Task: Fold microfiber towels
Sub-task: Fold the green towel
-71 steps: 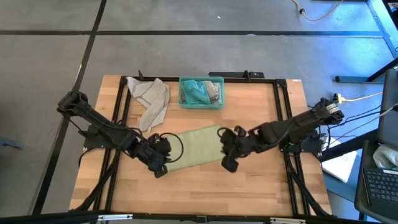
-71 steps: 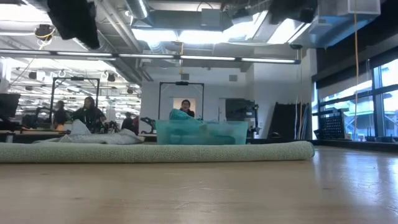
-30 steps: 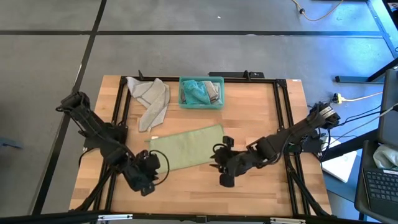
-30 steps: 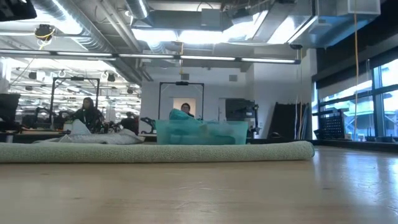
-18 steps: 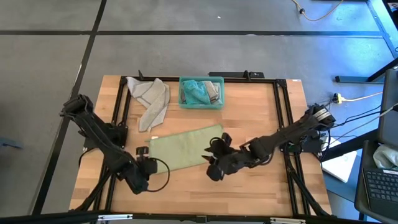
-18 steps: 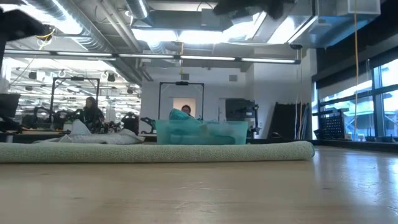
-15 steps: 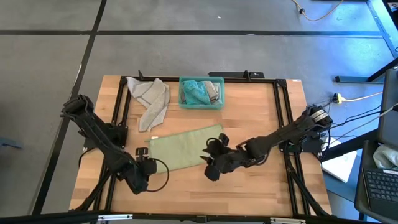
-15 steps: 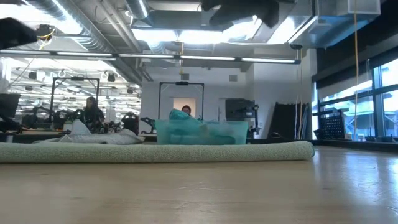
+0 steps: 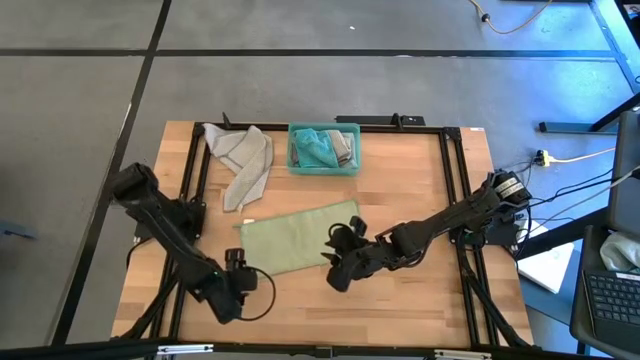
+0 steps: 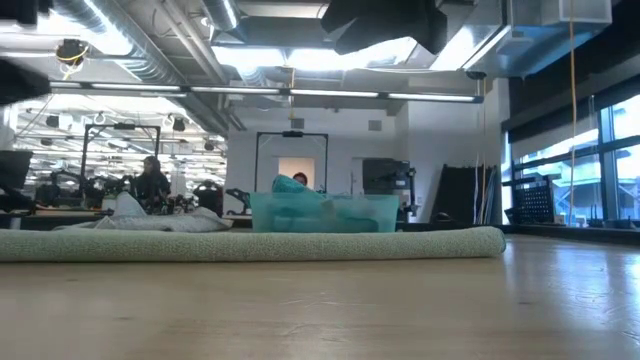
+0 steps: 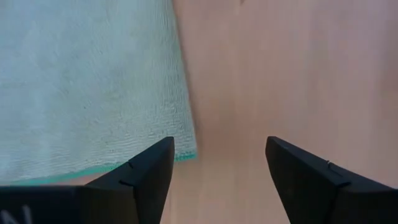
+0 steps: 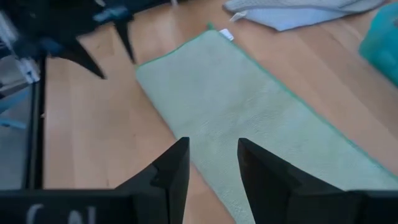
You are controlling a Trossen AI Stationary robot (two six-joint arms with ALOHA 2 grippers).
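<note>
A pale green towel (image 9: 292, 240), folded into a long strip, lies flat on the table's middle; its white tag (image 12: 225, 35) is at its far left corner. My left gripper (image 9: 240, 270) is open just off the strip's near left corner (image 11: 186, 152), touching nothing. My right gripper (image 9: 338, 258) is open above the strip's near edge, toward its right end (image 12: 261, 118), and empty. A light grey towel (image 9: 243, 160) lies crumpled at the far left. A teal towel (image 9: 315, 145) lies in the bin.
A teal plastic bin (image 9: 324, 166) stands at the table's far middle and shows behind the strip in the low view (image 10: 325, 212). Black frame rails (image 9: 460, 190) run along the table's sides. Bare wood (image 9: 300, 310) lies nearer than the strip. People sit in the room beyond.
My right gripper has gone toward the table's left along the green strip's near edge, staying open. My left gripper has come down and nearer, to just off the strip's near left corner. The towel has lain still.
</note>
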